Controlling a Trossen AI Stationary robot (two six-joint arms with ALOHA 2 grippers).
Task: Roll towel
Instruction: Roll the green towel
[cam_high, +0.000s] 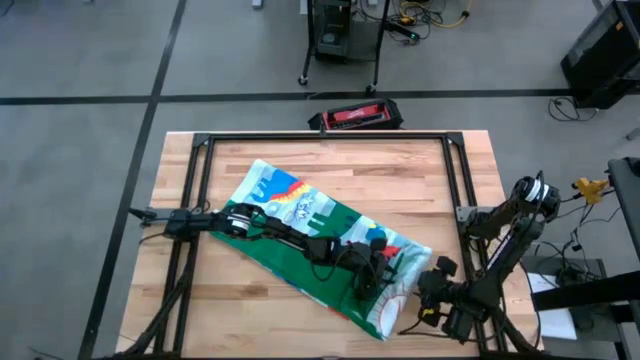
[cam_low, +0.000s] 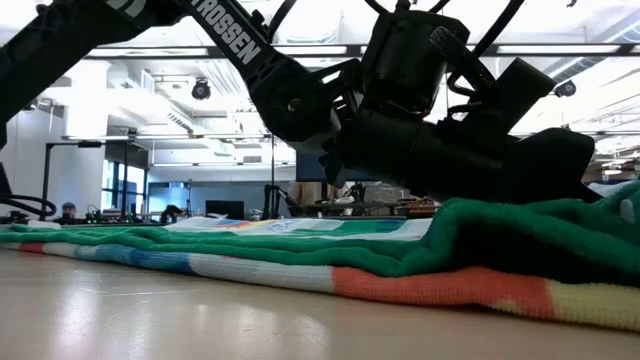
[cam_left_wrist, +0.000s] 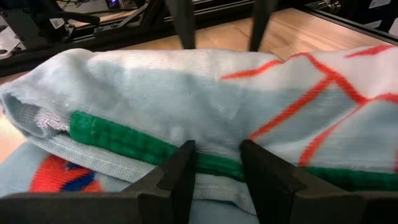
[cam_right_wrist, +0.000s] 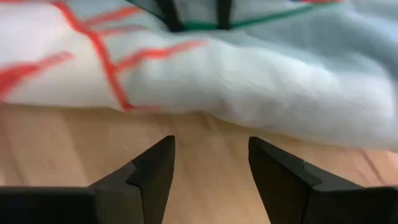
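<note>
The towel (cam_high: 320, 240) lies as a long slanted band on the wooden table, from far left to near right. Its printed side faces up and a green border runs along its edge. Its near right end (cam_high: 395, 300) is turned over into a thick fold (cam_left_wrist: 186, 93). My left gripper (cam_high: 372, 280) reaches across the towel from the table's left and is part open at that fold. My right gripper (cam_right_wrist: 211, 168) stands open just off the towel's near right end (cam_right_wrist: 261, 93), with bare wood between its fingers. In the low view a dark gripper (cam_low: 440, 140) sits over the green folds (cam_low: 520, 230). My left gripper has its two fingers part open over the green border strip (cam_left_wrist: 217, 167) at the lower edge of the turned-over fold. The fingers come from the table's left, slanting slightly down, and lie across the strip. The fold bulges beyond the fingertips, and the towel rests on the table.
A black metal frame (cam_high: 330, 138) runs round the table top. A red and black case (cam_high: 355, 117) lies at the far edge. Bare wood shows far right (cam_high: 420, 190) and near left (cam_high: 250, 310). Stands and cables fill the floor beyond.
</note>
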